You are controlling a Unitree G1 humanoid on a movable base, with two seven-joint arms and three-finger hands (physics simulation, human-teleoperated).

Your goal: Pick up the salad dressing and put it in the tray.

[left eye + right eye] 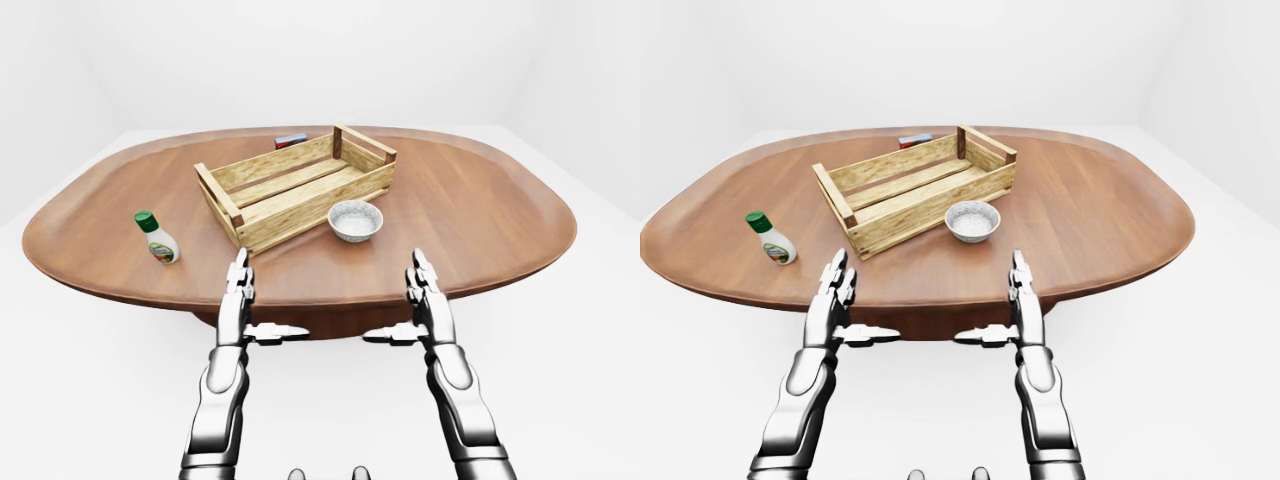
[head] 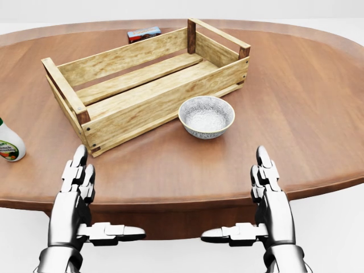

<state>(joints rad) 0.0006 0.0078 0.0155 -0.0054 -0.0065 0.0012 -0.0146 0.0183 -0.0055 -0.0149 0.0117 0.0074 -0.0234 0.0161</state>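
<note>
Hands idle at the table's near edge, nothing gripped yet.
Your left hand [image 1: 238, 290] and right hand [image 1: 424, 292] are splayed flat; white green-capped salad dressing bottle [image 1: 157, 238] stands left of slatted wooden tray [image 1: 295, 187], so reach left.

A large oval table of reddish-brown polished wood [image 1: 480, 210] is seen on a plain white floor [image 1: 590, 340]. Plain white walls [image 1: 300, 50] are seen behind it, meeting at soft corners. Even, diffuse light is observed; only faint shadow is cast beneath the tabletop.

Left hand [image 2: 78, 196] and right hand [image 2: 266, 196] extended, fingers straight, thumbs inward.
</note>
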